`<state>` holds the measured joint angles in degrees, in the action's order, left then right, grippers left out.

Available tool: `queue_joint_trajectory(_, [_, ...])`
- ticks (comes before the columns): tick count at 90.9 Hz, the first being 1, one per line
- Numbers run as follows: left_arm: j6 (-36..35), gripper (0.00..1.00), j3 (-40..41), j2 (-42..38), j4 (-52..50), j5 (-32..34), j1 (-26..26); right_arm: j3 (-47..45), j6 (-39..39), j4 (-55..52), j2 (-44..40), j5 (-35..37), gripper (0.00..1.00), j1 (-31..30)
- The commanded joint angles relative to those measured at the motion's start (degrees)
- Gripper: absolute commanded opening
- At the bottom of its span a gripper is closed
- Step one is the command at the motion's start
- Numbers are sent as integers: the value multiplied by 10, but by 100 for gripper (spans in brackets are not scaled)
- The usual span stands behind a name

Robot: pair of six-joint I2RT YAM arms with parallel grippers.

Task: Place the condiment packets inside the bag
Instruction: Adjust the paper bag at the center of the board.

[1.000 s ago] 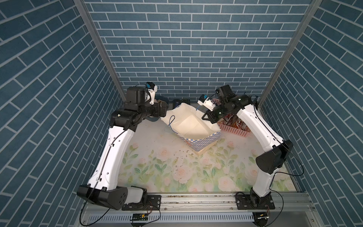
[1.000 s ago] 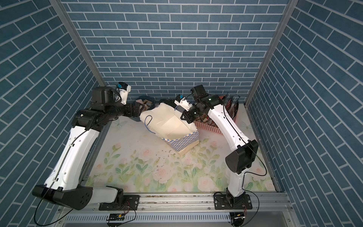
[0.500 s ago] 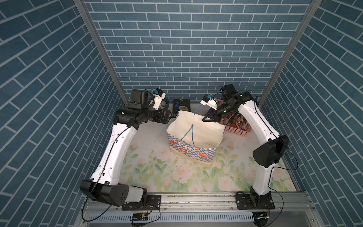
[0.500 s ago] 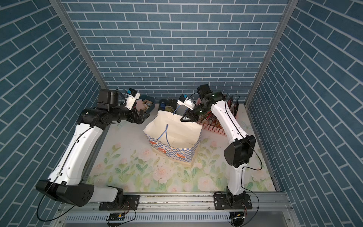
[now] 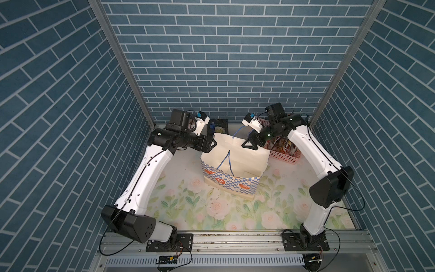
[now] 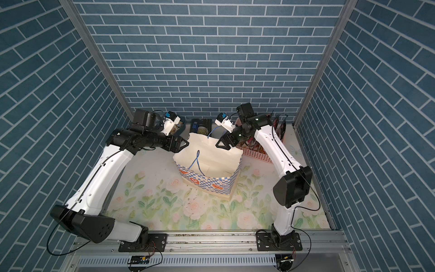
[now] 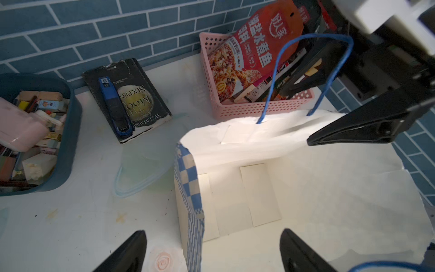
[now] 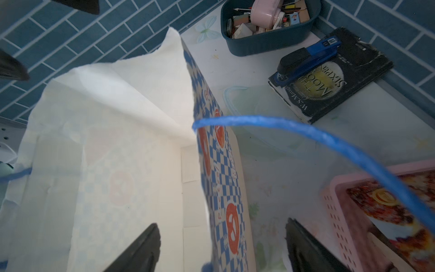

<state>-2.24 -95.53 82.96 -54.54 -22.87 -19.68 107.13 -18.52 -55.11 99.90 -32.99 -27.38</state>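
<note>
On the floral mat, dead centre, our white paper carrier bag with blue checkered band stands upright, mouth gaping to receive. Our left gripper and right gripper flank its rim, jaws wide, holding nothing. Behind, the glossy red-and-black condiment packets wait in the pink perforated basket.

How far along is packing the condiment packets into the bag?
Done: the white paper bag with blue checkered band stands open. In hand: nothing; left gripper and right gripper are open at its rim. Left: the glossy red and black condiment packets sit in the pink perforated basket; the bag looks empty.
</note>
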Motion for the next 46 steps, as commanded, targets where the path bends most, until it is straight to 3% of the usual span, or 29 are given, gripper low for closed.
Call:
queue_joint_trajectory(1, [21, 88, -4, 17, -40, 81, -8, -70, 77, 107, -127, 60, 99, -1])
queue_joint_trajectory(24, [24, 75, -22, 61, -38, 102, -16, -204, 202, 181, -293, 209, 100, 12])
queue_joint_trajectory(46, [47, 44, -55, 97, -14, 103, -19, -208, 344, 138, -339, 348, 99, 114])
